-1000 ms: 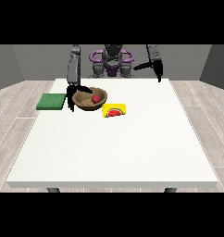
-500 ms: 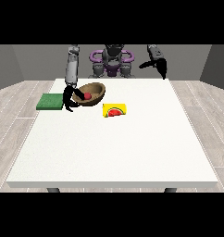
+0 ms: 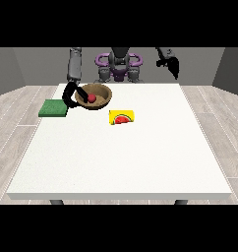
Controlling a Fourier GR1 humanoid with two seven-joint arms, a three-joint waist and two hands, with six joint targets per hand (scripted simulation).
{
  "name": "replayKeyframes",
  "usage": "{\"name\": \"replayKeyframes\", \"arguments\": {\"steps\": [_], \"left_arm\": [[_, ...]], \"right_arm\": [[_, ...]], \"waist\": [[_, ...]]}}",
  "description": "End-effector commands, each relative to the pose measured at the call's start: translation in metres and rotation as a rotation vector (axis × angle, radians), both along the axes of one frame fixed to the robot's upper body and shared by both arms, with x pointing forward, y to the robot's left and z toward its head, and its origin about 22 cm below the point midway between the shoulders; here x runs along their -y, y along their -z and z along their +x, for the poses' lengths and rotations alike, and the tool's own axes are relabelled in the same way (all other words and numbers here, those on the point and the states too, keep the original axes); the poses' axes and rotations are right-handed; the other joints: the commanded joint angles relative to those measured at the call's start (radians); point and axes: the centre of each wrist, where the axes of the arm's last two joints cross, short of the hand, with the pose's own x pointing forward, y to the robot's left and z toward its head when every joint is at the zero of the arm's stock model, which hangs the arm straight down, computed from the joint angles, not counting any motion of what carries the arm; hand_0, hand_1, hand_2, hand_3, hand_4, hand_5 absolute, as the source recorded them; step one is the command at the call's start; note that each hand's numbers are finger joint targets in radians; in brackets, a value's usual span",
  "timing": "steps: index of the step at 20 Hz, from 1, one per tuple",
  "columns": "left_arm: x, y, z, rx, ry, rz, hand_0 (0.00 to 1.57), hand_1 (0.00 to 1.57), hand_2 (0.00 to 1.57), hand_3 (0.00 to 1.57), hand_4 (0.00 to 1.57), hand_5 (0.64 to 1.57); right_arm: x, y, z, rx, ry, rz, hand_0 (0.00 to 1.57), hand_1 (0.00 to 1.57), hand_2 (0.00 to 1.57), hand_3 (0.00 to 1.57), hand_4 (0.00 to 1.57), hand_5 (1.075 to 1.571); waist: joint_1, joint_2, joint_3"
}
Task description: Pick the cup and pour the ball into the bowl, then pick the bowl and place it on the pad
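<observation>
You see the brown bowl point(image 3: 94, 96) lifted a little and tilted toward the camera, so you look into its inside, where the red ball point(image 3: 91, 98) lies near the middle. The hand at the view's left point(image 3: 72, 98) is at the bowl's left rim, and its dark fingers are curled around this edge, so it is grasping the bowl. The bowl is just beside the green pad point(image 3: 53, 108), which lies flat on the white table point(image 3: 121, 152) (the bowl does not rest on the pad; its left rim is near the pad's right edge). In front of the bowl and to its right you find the yellow cup point(image 3: 121, 117), lying on its side on the table, apart from the bowl, with a red and green picture on it. The hand at the view's right point(image 3: 172, 65) hangs in the air above the far right part of the table, well apart from all things; whether its fingers are curled or straight, I cannot tell.
</observation>
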Motion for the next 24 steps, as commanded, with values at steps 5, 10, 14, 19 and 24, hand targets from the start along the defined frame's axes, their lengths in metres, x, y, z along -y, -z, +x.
{"name": "replayKeyframes", "arguments": {"steps": [5, 10, 14, 19, 24], "left_arm": [[-0.048, 0.051, -0.023, -0.183, -0.161, -0.015, 0.00, 0.00, 0.00, 0.00, 1.01, 1.407], [-0.062, 0.025, -0.023, -0.112, -0.121, -0.001, 0.00, 0.00, 0.00, 0.00, 1.00, 1.418], [-0.067, 0.046, -0.028, -0.073, -0.153, -0.023, 0.00, 0.00, 0.00, 0.00, 1.05, 1.435], [-0.115, -0.004, -0.016, 0.031, -0.149, -0.056, 0.00, 0.00, 0.00, 0.00, 1.29, 1.510], [-0.211, -0.048, -0.034, 0.121, -0.241, -0.077, 0.00, 0.00, 0.00, 0.00, 1.30, 1.571]], "right_arm": [[-0.008, -0.060, 0.038, -0.175, -0.074, 0.015, 1.57, 1.57, 1.57, 0.78, 0.82, 1.568], [0.015, -0.059, 0.025, -0.108, -0.006, 0.065, 1.57, 1.57, 1.57, 0.75, 0.79, 1.570], [0.043, -0.093, 0.029, -0.080, -0.065, 0.073, 1.57, 1.57, 1.57, 0.75, 0.79, 1.570], [0.118, -0.112, 0.005, -0.021, 0.003, -0.004, 1.57, 1.57, 1.57, 0.00, 0.89, 1.571], [0.122, -0.084, -0.013, 0.057, 0.029, 0.035, 1.57, 1.57, 1.57, 0.00, 0.86, 1.570]], "waist": [[-0.174, -0.166, 0.0116], [-0.126, -0.094, 0.0124], [-0.169, -0.057, 0.0122], [-0.123, 0.007, 0.0126], [-0.101, 0.064, 0.0121]]}}
